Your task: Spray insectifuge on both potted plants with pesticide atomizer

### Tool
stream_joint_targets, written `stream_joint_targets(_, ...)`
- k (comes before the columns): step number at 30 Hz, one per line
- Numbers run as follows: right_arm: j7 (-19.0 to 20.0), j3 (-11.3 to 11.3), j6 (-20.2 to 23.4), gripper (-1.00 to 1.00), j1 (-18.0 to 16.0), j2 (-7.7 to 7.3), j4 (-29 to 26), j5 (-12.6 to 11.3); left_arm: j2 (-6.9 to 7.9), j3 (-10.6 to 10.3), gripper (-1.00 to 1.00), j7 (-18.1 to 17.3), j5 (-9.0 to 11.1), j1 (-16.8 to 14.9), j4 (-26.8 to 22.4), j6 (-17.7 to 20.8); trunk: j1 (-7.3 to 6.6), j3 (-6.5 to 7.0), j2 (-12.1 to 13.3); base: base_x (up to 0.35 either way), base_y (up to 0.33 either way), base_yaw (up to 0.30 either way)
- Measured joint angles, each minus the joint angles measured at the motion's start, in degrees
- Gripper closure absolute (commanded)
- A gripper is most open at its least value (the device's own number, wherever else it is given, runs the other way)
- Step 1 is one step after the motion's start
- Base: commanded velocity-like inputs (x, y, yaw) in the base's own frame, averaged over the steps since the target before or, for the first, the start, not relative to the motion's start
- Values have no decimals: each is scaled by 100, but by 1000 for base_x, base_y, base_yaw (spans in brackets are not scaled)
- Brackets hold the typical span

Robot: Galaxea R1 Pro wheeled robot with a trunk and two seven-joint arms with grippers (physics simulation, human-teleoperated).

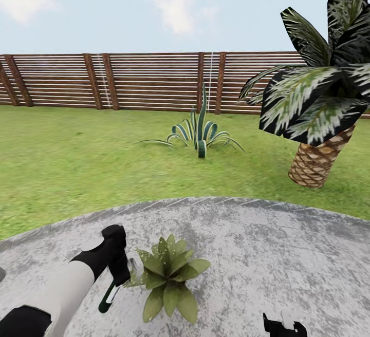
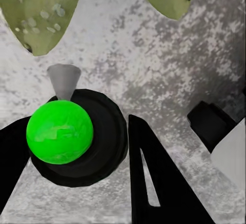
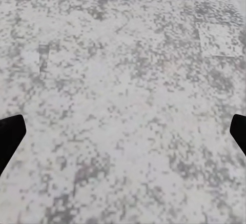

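One potted plant point(image 1: 169, 275), a low rosette of speckled green leaves, sits on the round grey patio point(image 1: 267, 255) near its front. Just left of it my left gripper point(image 1: 121, 274) is shut on the pesticide atomizer point(image 1: 110, 293). In the left wrist view the atomizer point(image 2: 60, 131) shows a bright green ball on a black cap between the black fingers point(image 2: 154, 183). Its grey nozzle points toward the plant's leaves point(image 2: 41, 8), which hang close ahead. My right gripper point(image 1: 284, 325) hovers low over bare paving, open, its fingertips point(image 3: 10, 134) far apart.
Green lawn point(image 1: 77, 162) lies beyond the patio, with a striped agave point(image 1: 199, 134) in the middle. A big palm point(image 1: 318, 121) stands at the right. A brown slatted fence point(image 1: 144, 80) closes the back.
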Motion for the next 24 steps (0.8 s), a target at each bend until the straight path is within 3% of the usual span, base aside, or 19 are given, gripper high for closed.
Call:
stream_joint_targets(1, 0, 0, 0, -100, 0, -2, 0, 0, -7, -51, 100, -497, -380, -111, -12, -5, 0, 0, 0, 0, 0, 0)
stream_joint_targets(2, 0, 0, 0, -100, 0, -2, 0, 0, -15, -62, 100, -743, -612, -154, -26, -4, 0, 0, 0, 0, 0, 0)
stream_joint_targets(4, 0, 0, 0, -100, 0, 0, 0, 0, -43, -64, 100, -882, -794, -175, -117, -2, 0, 0, 0, 0, 0, 0)
stream_joint_targets(13, 0, -1, 0, -100, 0, 0, 1, 0, -80, -75, 100, -955, -884, -182, -378, 4, 0, -1, 0, 23, -1, 182)
stream_joint_targets(20, 0, 0, 0, -100, 0, 0, 0, 0, -89, -82, 100, -954, -890, -182, -385, 4, 0, -1, 0, 163, -51, 13)
stream_joint_targets(24, 0, 0, 0, -100, 0, 0, 0, 0, -172, -84, 100, -956, -893, -182, -386, -4, 0, -1, 0, 9, -2, 0)
